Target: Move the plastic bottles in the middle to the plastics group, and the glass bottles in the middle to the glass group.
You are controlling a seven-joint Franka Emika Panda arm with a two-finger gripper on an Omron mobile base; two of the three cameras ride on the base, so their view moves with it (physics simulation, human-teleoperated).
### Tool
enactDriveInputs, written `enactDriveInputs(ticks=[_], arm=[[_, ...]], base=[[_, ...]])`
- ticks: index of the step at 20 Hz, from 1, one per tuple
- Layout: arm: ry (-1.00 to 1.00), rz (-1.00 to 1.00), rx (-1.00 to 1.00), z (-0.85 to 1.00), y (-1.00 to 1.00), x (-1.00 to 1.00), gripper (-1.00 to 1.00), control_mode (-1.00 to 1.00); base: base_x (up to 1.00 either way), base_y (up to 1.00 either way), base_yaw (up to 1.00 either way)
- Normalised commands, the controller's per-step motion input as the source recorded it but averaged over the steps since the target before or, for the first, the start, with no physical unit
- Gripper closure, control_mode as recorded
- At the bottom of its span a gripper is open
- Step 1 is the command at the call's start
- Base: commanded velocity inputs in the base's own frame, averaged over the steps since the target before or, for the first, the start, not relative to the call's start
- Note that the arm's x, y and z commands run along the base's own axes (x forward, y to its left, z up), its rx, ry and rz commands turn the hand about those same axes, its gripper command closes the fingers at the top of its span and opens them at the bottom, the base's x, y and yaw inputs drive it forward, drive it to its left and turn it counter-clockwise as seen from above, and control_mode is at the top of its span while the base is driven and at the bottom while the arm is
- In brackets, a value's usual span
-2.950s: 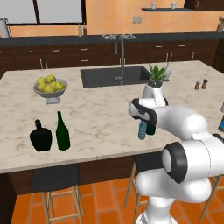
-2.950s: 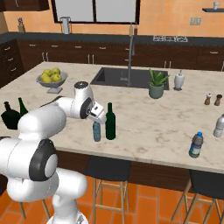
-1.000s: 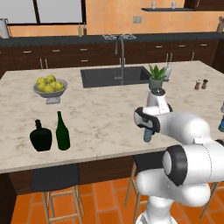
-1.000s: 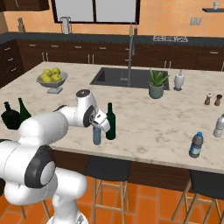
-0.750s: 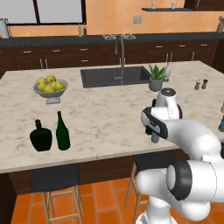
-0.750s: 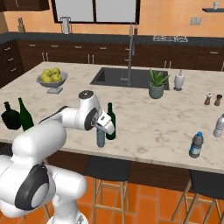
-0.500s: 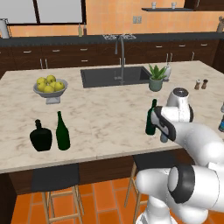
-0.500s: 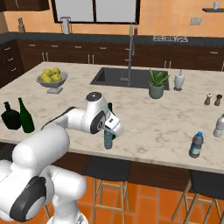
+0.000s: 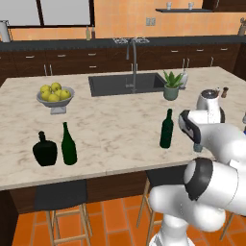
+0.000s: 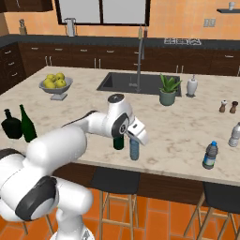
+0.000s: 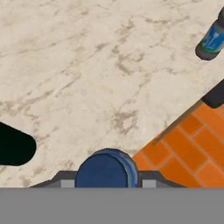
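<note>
My gripper [image 10: 135,142] is shut on a small blue-tinted plastic bottle [image 10: 134,150], held upright near the counter's front edge. In the hand view its blue cap [image 11: 107,168] sits between my fingertips. The tall dark green glass bottle [image 9: 166,129] stands just left of my hand, partly behind the arm [image 10: 119,140]. The plastics group, two small bottles [image 10: 210,155] [image 10: 234,135], is at the right end of the counter, and one of them appears in the hand view [image 11: 212,40]. The glass group, a squat black bottle [image 9: 45,150] and a green bottle [image 9: 68,144], stands at the left end.
A bowl of yellow fruit [image 9: 55,93] stands at the back left. The sink [image 9: 127,82] and faucet are at the back middle, with a potted plant [image 10: 168,90] and a white dispenser [image 10: 191,86] beside them. Salt and pepper shakers [image 10: 228,106] stand at the far right. Stools stand below the front edge.
My arm has carried the small plastic bottle to the right, away from the green bottle, along the counter's front edge. The green bottle has stayed where it was.
</note>
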Motion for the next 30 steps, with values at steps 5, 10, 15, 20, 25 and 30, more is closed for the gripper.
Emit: enactDriveInputs(ticks=[5, 10, 15, 20, 25, 30], arm=[[0.03, -0.09, 0.00, 0.25, -0.81, 0.12, 1.00, -1.00], [0.02, -0.12, 0.00, 0.13, -0.85, 0.06, 1.00, -1.00], [0.00, -0.10, 0.00, 0.12, -0.80, 0.09, 1.00, -1.00], [-0.01, -0.08, 0.00, 0.00, -0.50, 0.26, 1.00, -1.00], [-0.07, -0.08, -0.02, -0.14, -0.40, 0.38, 1.00, -1.00], [-0.06, -0.07, -0.02, -0.24, -0.29, 0.27, 1.00, -1.00]], base=[[0.00, 0.00, 0.00], [0.00, 0.00, 0.00], [0.00, 0.00, 0.00], [0.00, 0.00, 0.00], [0.00, 0.00, 0.00], [0.00, 0.00, 0.00]])
